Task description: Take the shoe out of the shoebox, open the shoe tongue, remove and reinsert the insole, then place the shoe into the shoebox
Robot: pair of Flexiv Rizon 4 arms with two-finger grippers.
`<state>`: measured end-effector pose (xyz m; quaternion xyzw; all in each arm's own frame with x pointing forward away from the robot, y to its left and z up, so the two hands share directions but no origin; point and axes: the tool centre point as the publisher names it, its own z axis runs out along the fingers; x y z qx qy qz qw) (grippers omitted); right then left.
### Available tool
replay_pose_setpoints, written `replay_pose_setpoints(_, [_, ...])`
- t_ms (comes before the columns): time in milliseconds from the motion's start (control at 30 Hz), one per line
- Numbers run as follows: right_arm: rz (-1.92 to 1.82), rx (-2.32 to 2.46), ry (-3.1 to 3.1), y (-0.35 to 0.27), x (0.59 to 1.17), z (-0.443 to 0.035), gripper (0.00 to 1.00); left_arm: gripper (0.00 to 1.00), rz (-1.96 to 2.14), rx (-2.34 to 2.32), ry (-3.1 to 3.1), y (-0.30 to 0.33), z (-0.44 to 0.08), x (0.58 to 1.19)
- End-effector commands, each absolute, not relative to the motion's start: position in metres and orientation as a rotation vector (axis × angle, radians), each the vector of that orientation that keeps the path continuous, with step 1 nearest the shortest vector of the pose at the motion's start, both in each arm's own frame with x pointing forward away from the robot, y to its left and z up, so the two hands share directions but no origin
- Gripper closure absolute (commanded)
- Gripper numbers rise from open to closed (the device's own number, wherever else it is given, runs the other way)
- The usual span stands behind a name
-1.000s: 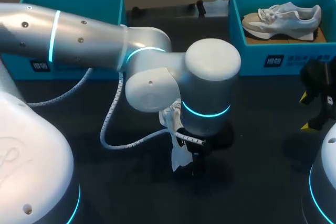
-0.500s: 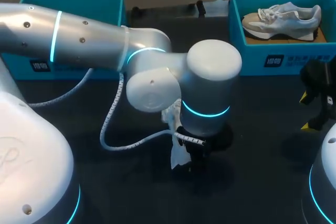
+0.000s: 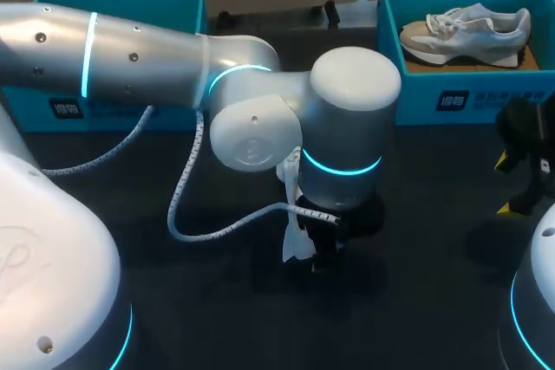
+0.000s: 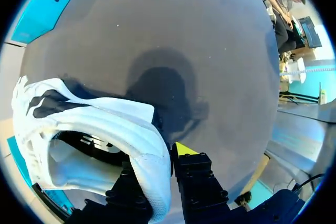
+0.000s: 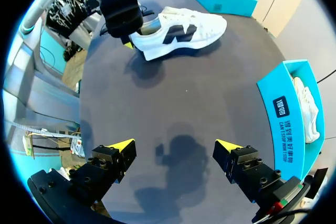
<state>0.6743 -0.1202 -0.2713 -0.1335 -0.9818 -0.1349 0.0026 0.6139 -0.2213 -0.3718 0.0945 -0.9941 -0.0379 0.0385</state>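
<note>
A white shoe (image 5: 178,32) with dark side marks rests on the dark table near its middle. In the head view only a white strip of the shoe (image 3: 295,244) shows under my left arm. My left gripper (image 4: 167,153) is shut on the shoe's heel collar (image 4: 152,166), one finger inside the shoe and the other outside. The right wrist view shows that left gripper (image 5: 126,38) at the heel from above. My right gripper (image 5: 176,153) hangs open and empty above the table, far from the shoe, at the right edge of the head view (image 3: 520,171).
A teal shoebox (image 3: 464,84) at the back right holds a second pale shoe (image 3: 464,28). Another teal box (image 3: 121,6) stands at the back left. My left arm's big wrist housing (image 3: 347,127) covers the table's middle.
My left gripper's fingers have closed onto the shoe's heel collar, and the arm has shifted slightly. The right arm has not moved.
</note>
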Motion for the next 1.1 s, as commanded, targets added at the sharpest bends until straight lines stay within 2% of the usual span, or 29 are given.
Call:
replay_pose_setpoints(33, [-0.419, -0.42, -3.081, -0.12, 0.673, -0.271, 0.0, 1.0, -0.09, 0.283, -3.024, -0.21, -0.351, 0.62])
replay_pose_setpoints(467, [-0.419, -0.42, -3.081, -0.12, 0.673, -0.271, 0.0, 1.0, -0.098, 0.311, -2.993, -0.182, -0.31, 0.64])
replay_pose_setpoints(800, [-0.419, -0.42, -3.081, -0.12, 0.673, -0.271, 0.0, 1.0, -0.032, -0.017, -2.841, -0.174, -0.244, 0.669])
replay_pose_setpoints(1100, [-0.419, -0.42, -3.081, -0.12, 0.673, -0.271, 0.0, 1.0, -0.073, 0.035, -2.855, -0.169, -0.199, 0.695])
